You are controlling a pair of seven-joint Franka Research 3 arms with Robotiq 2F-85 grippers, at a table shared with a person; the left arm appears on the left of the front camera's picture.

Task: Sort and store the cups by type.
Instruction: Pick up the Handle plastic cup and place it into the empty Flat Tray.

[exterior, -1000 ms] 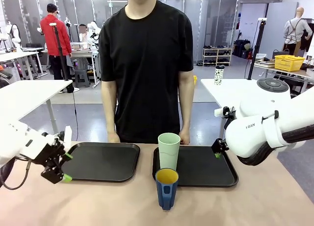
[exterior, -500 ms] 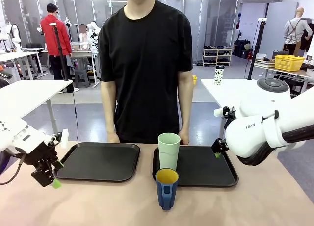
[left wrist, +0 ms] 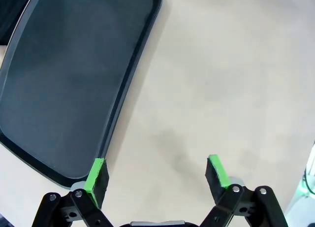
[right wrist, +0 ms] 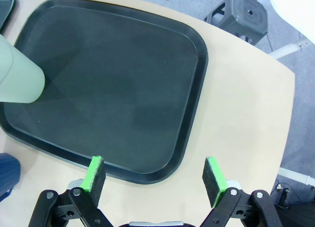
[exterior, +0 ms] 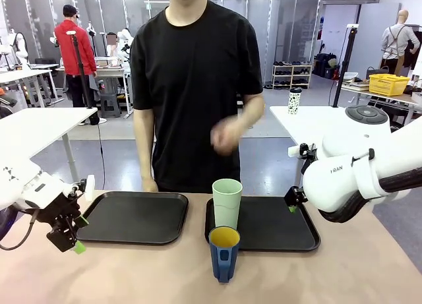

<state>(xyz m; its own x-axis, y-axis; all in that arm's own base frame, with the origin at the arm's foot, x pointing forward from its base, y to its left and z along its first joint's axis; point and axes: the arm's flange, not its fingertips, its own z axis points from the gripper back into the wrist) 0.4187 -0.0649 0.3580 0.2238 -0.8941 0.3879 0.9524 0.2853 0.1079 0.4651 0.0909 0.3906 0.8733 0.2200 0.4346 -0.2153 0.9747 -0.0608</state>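
Note:
The tall mint-green tumbler (exterior: 227,202) stands upright on the left part of the right black tray (exterior: 277,225). Just in front of it, on the bare table, sits the dark blue mug (exterior: 224,252) with its yellow inside. My left gripper (exterior: 80,234) hovers open at the left tray's (exterior: 132,216) near left corner, holding nothing. My right gripper (exterior: 290,202) hangs by the right tray's right edge, largely hidden behind its arm. In the right wrist view it (right wrist: 153,175) is open above the tray's (right wrist: 123,79) rim, with the tumbler (right wrist: 17,77) and the mug (right wrist: 7,176) at the left.
In the left wrist view the open left gripper (left wrist: 156,170) hangs over tan tabletop beside the left tray (left wrist: 69,84). A person in a black shirt stands at the far edge, one hand (exterior: 225,135) raised at waist height. A grey stool (right wrist: 241,13) sits on the floor beyond the table.
My left gripper has drawn back to the left and slightly down, off the left tray's corner. The person has lifted one hand from the table edge to waist height. The right arm is still.

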